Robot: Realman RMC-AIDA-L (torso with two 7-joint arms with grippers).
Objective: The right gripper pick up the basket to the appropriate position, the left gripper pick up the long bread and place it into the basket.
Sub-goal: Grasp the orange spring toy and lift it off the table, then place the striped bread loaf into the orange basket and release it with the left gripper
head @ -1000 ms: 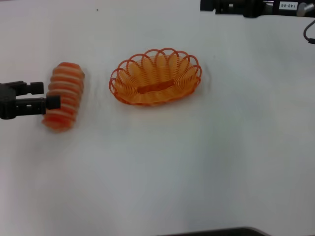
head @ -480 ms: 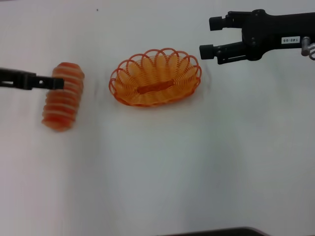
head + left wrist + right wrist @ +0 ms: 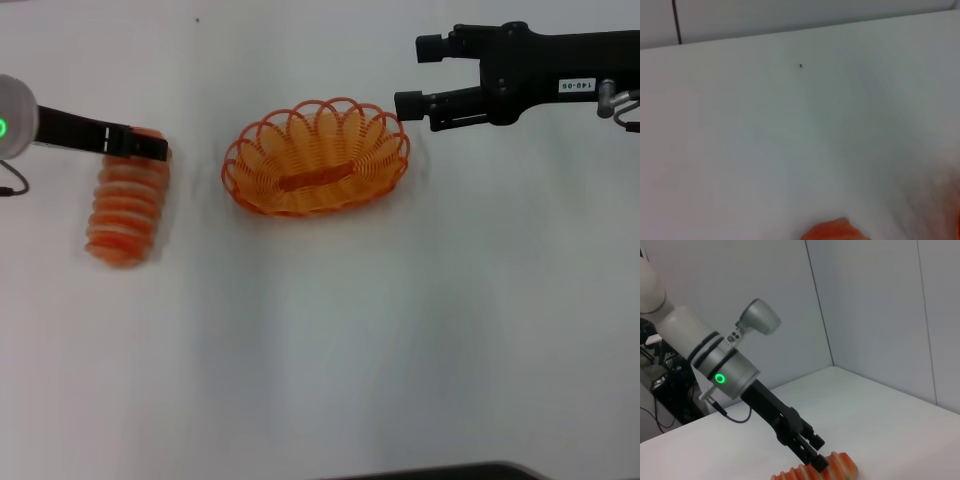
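Basket (image 3: 316, 157) is taken as the landmark: the right gripper (image 3: 416, 76), fingers apart and holding nothing, has been brought nearer its far right rim. Well left, the long bread (image 3: 127, 208) lies ungrasped; the left gripper (image 3: 150, 149), reoriented, is now over its far end, fingers open.

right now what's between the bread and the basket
Nothing: in the head view only bare white table separates the long bread from the basket.

Striped orange long bread (image 3: 127, 209) lies left of the empty orange wire basket (image 3: 316, 157).
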